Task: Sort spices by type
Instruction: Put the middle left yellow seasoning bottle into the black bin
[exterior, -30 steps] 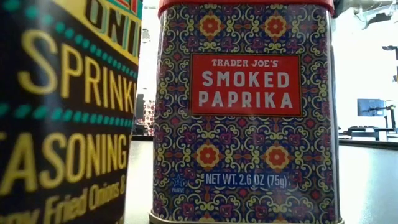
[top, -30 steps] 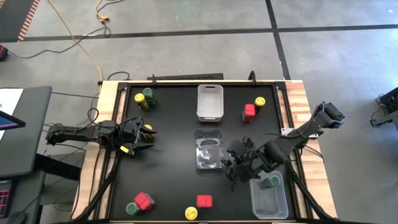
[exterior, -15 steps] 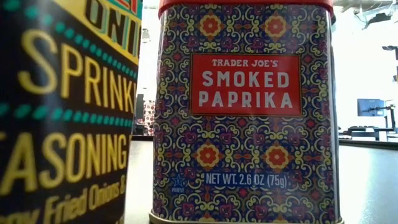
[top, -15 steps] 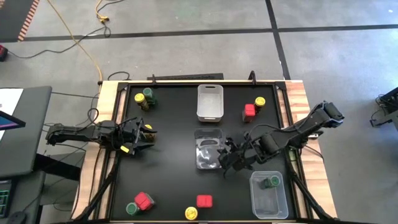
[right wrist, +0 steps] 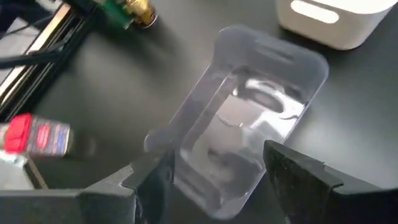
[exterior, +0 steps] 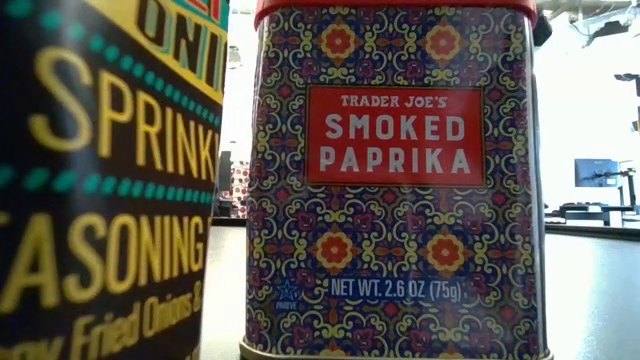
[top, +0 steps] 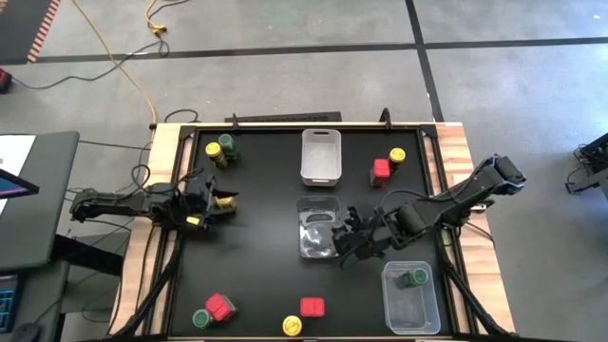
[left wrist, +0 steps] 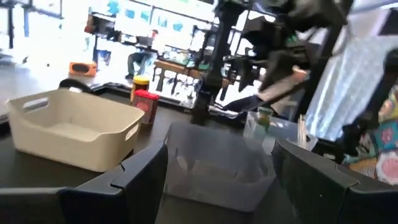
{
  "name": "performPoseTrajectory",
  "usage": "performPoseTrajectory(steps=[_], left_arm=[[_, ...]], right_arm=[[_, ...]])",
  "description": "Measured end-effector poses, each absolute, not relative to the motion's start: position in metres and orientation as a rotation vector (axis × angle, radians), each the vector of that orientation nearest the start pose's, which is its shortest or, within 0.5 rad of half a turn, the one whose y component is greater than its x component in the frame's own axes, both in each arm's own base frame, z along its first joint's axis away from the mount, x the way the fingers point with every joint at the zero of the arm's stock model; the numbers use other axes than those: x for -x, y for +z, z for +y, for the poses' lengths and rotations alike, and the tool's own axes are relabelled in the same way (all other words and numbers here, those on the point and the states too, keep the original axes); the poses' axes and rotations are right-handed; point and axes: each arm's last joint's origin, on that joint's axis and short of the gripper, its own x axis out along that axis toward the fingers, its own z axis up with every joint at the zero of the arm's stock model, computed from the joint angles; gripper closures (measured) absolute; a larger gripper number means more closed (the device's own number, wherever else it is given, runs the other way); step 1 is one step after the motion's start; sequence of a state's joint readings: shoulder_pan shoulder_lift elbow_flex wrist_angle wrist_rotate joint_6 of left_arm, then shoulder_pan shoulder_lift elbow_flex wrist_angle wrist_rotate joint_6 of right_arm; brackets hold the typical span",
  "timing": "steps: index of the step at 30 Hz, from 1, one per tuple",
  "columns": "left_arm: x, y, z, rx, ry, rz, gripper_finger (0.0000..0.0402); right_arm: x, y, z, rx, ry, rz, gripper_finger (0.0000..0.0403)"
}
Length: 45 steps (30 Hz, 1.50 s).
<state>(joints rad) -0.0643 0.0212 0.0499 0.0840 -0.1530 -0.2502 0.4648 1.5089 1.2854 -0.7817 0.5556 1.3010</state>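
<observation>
Spices stand in small groups on the black table: a yellow jar and a green jar [top: 220, 147] at the far left, a red tin with a yellow jar [top: 384, 165] at the far right, a green jar and a red tin [top: 213, 312] at the near left. A red tin [top: 312, 306] and a yellow jar [top: 292, 326] stand at the near edge. One green jar [top: 414, 278] stands in the near-right clear bin [top: 410, 313]. My right gripper [top: 344, 245] hangs open above the right side of the middle clear bin [right wrist: 242, 124]. My left gripper [left wrist: 217, 186] is open at the table's left edge, holding nothing.
A white bin [top: 321, 155] stands at the far middle, just beyond the middle clear bin. The paprika tin [exterior: 395, 180] and a seasoning jar [exterior: 100, 180] fill the low view and hide the table behind them. The wooden table frame [top: 456, 152] borders both sides.
My right gripper has stayed almost in place over the middle clear bin's edge, rolling about its own axis, still open. My left gripper has rolled a little in place.
</observation>
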Motion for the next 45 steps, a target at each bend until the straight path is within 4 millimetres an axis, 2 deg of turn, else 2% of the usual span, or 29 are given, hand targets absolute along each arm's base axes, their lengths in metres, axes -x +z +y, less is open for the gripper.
performPoseTrajectory(steps=[5, 11, 17, 23, 27, 31, 35, 40, 45], left_arm=[[-0.089, 0.219, 0.0, 0.258, 0.099, -0.153, 0.0125], [-0.096, 0.248, 0.0, 0.215, 0.147, 0.004, 0.0125], [-0.122, 0.274, -0.001, 0.177, 0.19, 0.18, 0.0125], [-0.153, 0.3, -0.002, 0.169, 0.248, 0.328, 0.0125], [-0.174, 0.315, -0.002, 0.167, 0.285, 0.389, 0.0125], [-0.194, 0.325, -0.001, 0.177, 0.302, 0.402, 0.0125], [-0.208, 0.331, 0.007, 0.258, 0.361, 0.429, 0.0125], [-0.216, 0.333, 0.018, 0.278, 0.437, 0.555, 0.0125], [-0.214, 0.335, 0.026, 0.296, 0.504, 0.693, 0.0125]], right_arm=[[-0.266, 0.29, 0.139, -0.682, -0.609, 0.69, 0.0132], [-0.241, 0.285, 0.157, -0.691, -0.667, 0.727, 0.0133], [-0.212, 0.283, 0.173, -0.634, -0.722, 0.719, 0.0133], [-0.181, 0.282, 0.178, -0.554, -0.768, 0.676, 0.0133], [-0.16, 0.267, 0.165, -0.568, -0.724, 0.598, 0.0133], [-0.146, 0.248, 0.147, -0.618, -0.602, 0.517, 0.0133], [-0.135, 0.235, 0.124, -0.625, -0.451, 0.48, 0.0133], [-0.124, 0.226, 0.097, -0.627, -0.26, 0.453, 0.0133], [-0.118, 0.221, 0.072, -0.651, -0.258, 0.414, 0.0133]])
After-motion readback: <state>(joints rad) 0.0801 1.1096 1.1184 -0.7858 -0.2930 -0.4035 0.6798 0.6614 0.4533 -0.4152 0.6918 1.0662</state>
